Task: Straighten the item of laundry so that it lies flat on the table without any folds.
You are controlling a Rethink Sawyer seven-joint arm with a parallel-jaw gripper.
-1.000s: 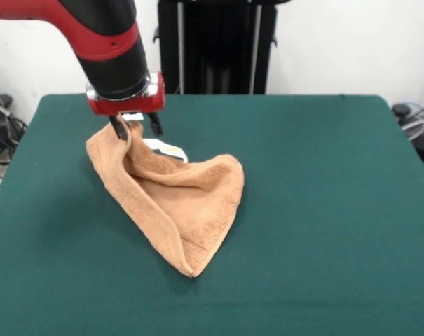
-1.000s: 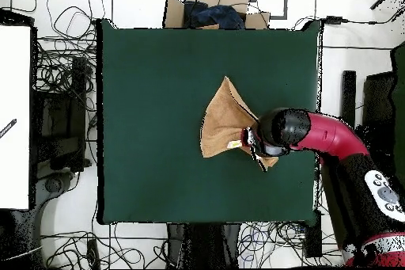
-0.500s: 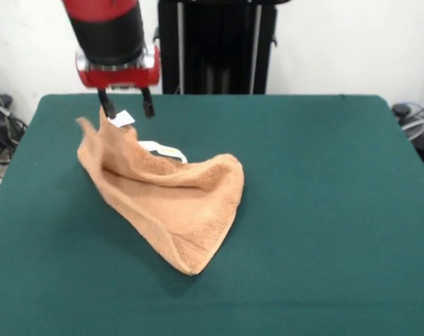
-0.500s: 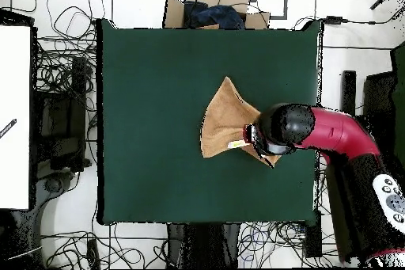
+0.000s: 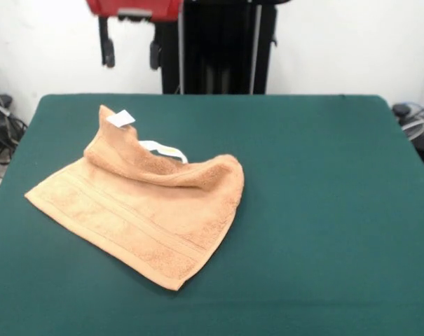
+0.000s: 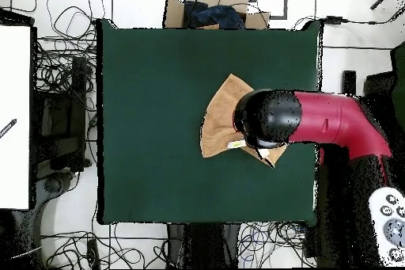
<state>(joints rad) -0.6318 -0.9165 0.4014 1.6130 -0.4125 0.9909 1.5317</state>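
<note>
A: Two views, and they do not show the same things. What does the front one give?

B: An orange-tan towel (image 5: 138, 217) on the dark green tabletop (image 5: 324, 210). Most of it lies spread out. Its far edge stands up in a curled ridge, rising to a raised corner with a small white tag (image 5: 120, 119). A white loop (image 5: 164, 149) shows just behind the ridge.

A: And the overhead one?

B: There the red and black arm (image 6: 316, 120) reaches in over the towel (image 6: 217, 124) and hides a good part of it. Ridge and claw cannot be seen under the arm. Past the tabletop's (image 6: 150, 85) edges lie tangled cables (image 6: 59, 53), and a cardboard box (image 6: 213, 1) sits by one side.

A: Where is the claw?

B: Only the front view shows it. The claw (image 5: 130, 50) hangs high above the towel's raised corner, well clear of the cloth. Its two dark fingers (image 5: 107, 49) stand apart with an open gap between them, gripping nothing and touching nothing.
</note>
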